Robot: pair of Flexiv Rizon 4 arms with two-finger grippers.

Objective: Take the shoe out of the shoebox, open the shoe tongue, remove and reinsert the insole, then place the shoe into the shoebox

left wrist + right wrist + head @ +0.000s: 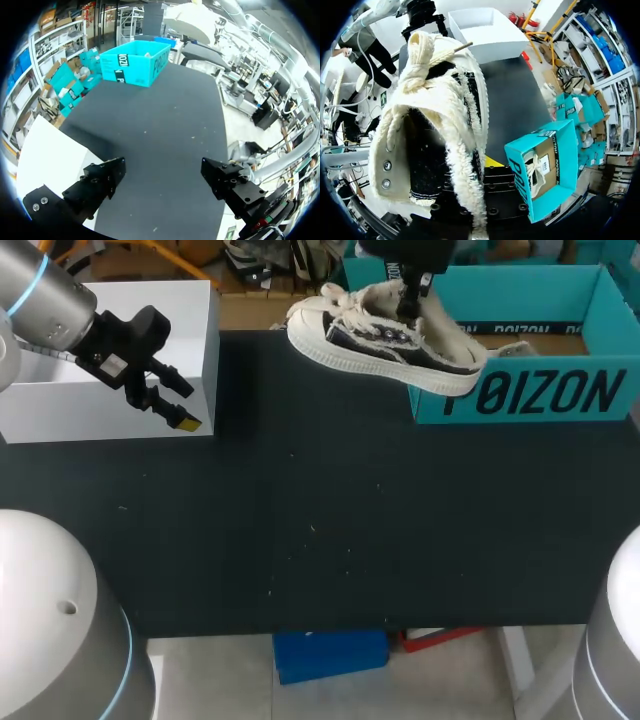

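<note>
A cream sneaker [385,345] with dark side panels, frayed edges and thick cream laces hangs above the table's far edge, toe toward the left. My right gripper [408,308] comes down from above and is shut on the sneaker's upper near the lacing. In the right wrist view the sneaker [430,125] hides most of the fingers. The open teal shoebox [520,390] stands just right of the sneaker, with something pale inside [536,170]. My left gripper [178,412] is at the far left with its fingers [100,185] wide open and nothing between them.
A white box [120,350] sits at the table's back left, under my left gripper. The dark tabletop [320,520] stretches between it and the teal shoebox [134,62].
</note>
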